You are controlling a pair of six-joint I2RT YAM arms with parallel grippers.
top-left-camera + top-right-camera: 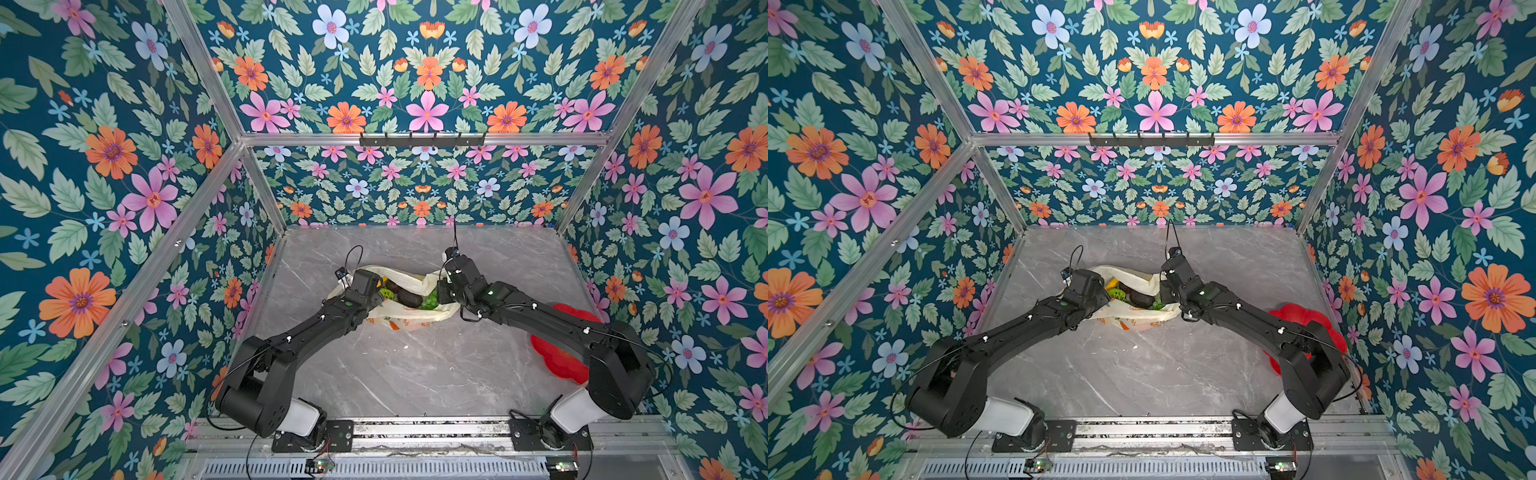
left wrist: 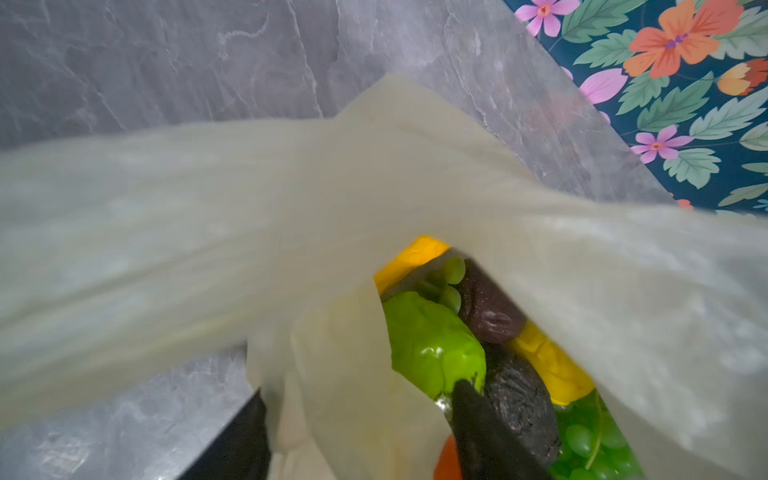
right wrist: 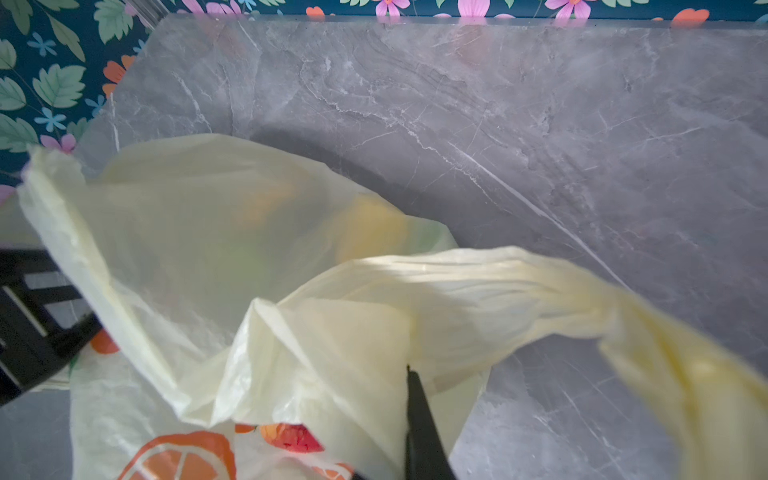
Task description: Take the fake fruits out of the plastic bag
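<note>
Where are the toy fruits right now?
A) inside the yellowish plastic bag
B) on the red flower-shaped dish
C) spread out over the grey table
A: in both top views and the left wrist view, the fake fruits, green, yellow and dark, lie inside the open mouth of the plastic bag.

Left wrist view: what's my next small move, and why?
Probably close the left gripper on the bag wall: its jaws straddle it, one inside against the green fruit. The right gripper pinches the bag too, so the mouth could then spread.
</note>
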